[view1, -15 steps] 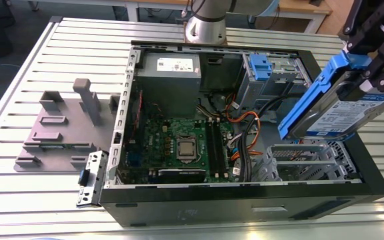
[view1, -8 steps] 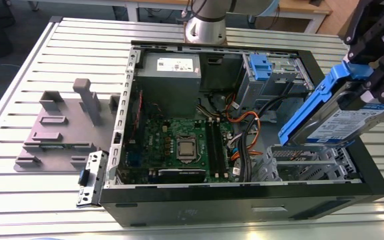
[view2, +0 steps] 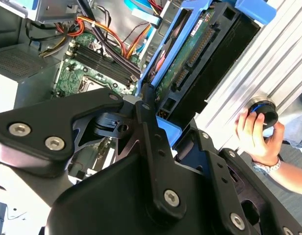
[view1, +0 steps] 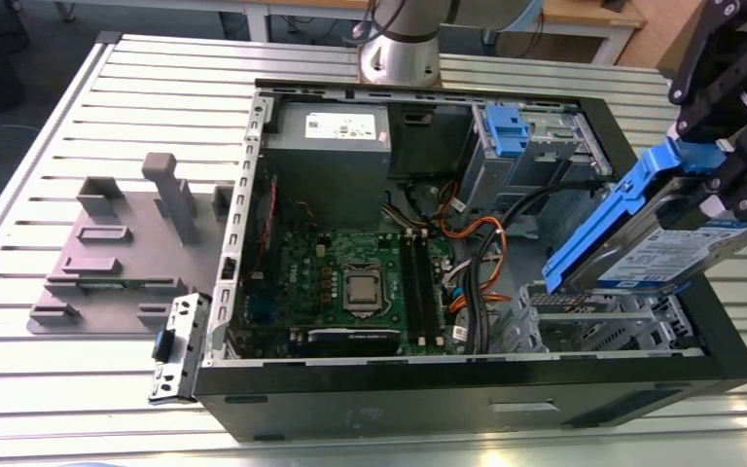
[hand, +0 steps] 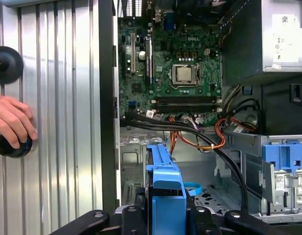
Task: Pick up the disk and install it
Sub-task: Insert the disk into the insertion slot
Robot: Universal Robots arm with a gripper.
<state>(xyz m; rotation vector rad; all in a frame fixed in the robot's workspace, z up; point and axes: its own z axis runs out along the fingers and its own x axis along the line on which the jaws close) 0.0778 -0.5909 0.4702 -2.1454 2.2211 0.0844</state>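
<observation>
In the exterior view, clamped at its raised end by black fingers: the disk, tilted, long axis dropping from upper right down-left toward the metal cage in the near right corner of the open computer case, silver-grey with a white-and-blue label and blue rails, above a ribbed metal bench carrying a grey fixture plate at left. In the second wrist view, pinched by its blue rail, connector edge and dark underside running away toward the top right, beside a person's hand on a black knob. In the first wrist view, blue rail aimed lengthwise into the case.
</observation>
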